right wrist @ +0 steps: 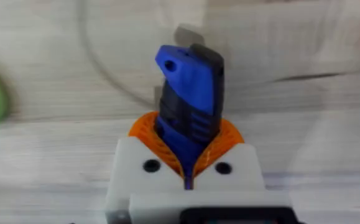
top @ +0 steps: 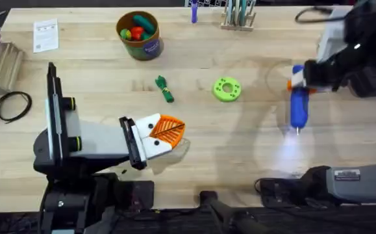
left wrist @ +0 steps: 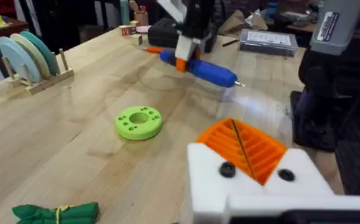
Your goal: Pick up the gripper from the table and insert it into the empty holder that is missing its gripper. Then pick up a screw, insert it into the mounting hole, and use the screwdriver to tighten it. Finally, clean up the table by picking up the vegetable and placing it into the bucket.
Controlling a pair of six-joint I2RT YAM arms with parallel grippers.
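- The screwdriver (top: 298, 107) is held clenched in the right claw (top: 296, 81), raised over the table (top: 239, 156) at 3 o'clock, tip toward 6.
- The left claw (top: 165, 133), pads together and grasping nothing, is seen at 7 o'clock.
- Between them lie a lime-green disc (top: 226, 89) and the vegetable (top: 165, 89).
- The bucket (top: 139, 34) stands at 11 o'clock.

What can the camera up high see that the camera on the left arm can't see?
Only the overhead view shows the bucket and the coiled black cable. Both views show the rack of round plates. Both show the lime-green disc, the vegetable, and the right gripper holding the screwdriver above the table.
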